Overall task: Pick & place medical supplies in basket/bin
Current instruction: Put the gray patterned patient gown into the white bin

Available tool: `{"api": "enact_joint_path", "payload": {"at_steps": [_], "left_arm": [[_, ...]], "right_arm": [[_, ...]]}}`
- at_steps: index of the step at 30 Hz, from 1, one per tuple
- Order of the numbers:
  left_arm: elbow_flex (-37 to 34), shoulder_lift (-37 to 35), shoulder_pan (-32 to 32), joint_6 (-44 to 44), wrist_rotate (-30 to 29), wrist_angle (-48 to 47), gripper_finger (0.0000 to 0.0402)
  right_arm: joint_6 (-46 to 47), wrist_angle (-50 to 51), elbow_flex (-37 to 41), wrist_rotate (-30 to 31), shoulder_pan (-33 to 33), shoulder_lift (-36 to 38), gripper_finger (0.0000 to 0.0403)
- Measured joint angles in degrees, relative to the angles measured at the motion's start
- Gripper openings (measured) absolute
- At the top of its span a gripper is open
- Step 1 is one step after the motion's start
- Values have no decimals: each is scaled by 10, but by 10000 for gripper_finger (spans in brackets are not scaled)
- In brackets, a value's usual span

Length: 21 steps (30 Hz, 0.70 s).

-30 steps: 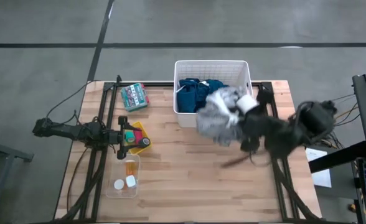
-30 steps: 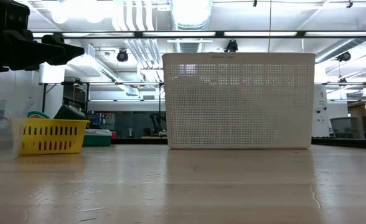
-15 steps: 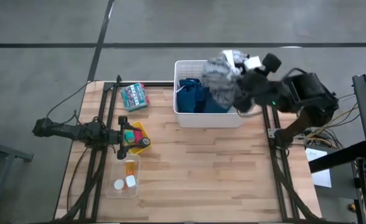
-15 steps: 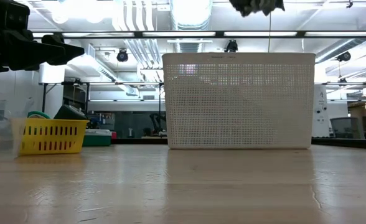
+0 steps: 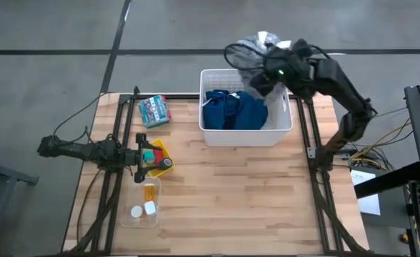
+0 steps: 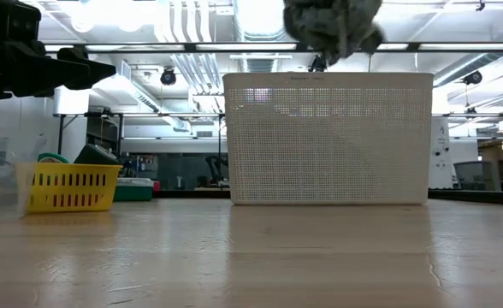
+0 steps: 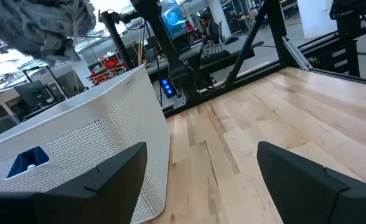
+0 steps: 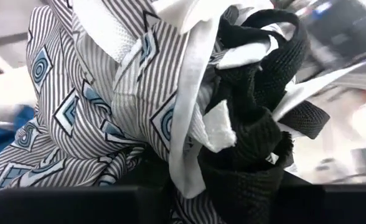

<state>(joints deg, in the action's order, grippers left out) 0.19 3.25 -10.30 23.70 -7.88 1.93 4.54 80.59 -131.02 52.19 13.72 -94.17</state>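
Note:
My right gripper [image 5: 266, 63] is raised over the far right corner of the white slotted tub [image 5: 281, 132] and is shut on the grey-white patterned cloth [image 5: 251, 47]. In the low view the cloth [image 6: 333, 26] hangs above the tub's rim [image 6: 328, 77]. It fills the right wrist view [image 8: 108, 106], with black straps [image 8: 258, 124] bunched into it. The dark blue garment [image 5: 231, 111] lies inside the tub. My left gripper [image 5: 141, 156] waits open by the yellow tray [image 5: 161, 151]; in its wrist view [image 7: 201, 186] it faces the tub wall [image 7: 77, 155]. My right gripper holds the patterned cloth as a bunched wad of several layers [image 8: 170, 174]; the cloth itself hides where the fingers close on it. The arm reaches in from the table's right side. The cloth is lifted clear and hangs above the tub's far rim.
The yellow tray holds tape rolls [image 5: 151, 157]. A clear box [image 5: 133, 218] near the left front holds an orange pill bottle [image 5: 150, 191] and small white pieces [image 5: 143, 210]. A green patterned packet [image 5: 154, 111] lies at the far left. Bare wood [image 5: 238, 193] spans the table's middle and near side.
My right gripper, still shut on the cloth, has swung from just near of the tub's right side toward the far edge, crossing over the tub. The cloth has travelled with it, lifted clear, and now hangs above the far rim. The left arm has kept still.

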Motion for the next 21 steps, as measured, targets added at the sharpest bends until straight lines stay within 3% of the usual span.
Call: {"api": "enact_joint_path", "payload": {"at_steps": [5, 16, 21], "left_arm": [[0, 0, 0, 0, 0, 0, 310], [0, 0, 0, 0, 0, 0, 311], [0, 0, 0, 0, 0, 0, 311]], "right_arm": [[-4, -34, 0, -129, 54, -46, 89], [18, 32, 3, -142, 118, -153, 89], [48, 81, 7, -201, 136, -199, 90]]}}
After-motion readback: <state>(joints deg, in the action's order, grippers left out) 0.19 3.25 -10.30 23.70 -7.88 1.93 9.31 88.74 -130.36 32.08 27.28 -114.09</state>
